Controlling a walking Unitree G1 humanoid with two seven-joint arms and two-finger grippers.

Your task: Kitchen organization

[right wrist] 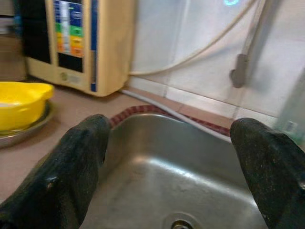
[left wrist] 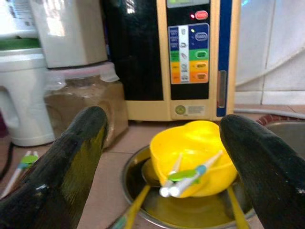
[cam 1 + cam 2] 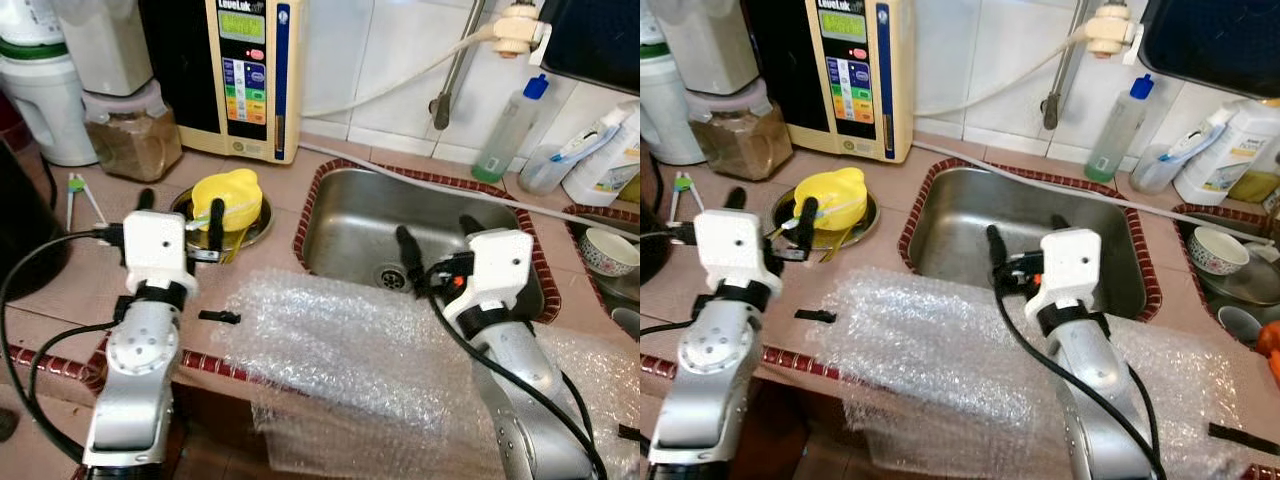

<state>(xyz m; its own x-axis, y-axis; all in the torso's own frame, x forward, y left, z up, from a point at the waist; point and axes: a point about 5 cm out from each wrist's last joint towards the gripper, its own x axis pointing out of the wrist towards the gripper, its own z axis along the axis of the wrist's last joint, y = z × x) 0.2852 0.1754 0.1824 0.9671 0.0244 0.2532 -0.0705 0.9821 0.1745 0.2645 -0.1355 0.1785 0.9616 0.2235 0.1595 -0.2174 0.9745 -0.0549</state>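
My left gripper (image 3: 180, 212) wide open, empty, lined up on yellow bowl (image 2: 193, 155) just ahead in steel dish (image 3: 255, 230); right gripper (image 3: 435, 243) open, empty, parked over sink (image 3: 350, 215), out of way

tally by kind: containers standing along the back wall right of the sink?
Clear bottle with blue cap: 1
White bottle: 1
Small clear cup holding a toothbrush: 1
Total: 3
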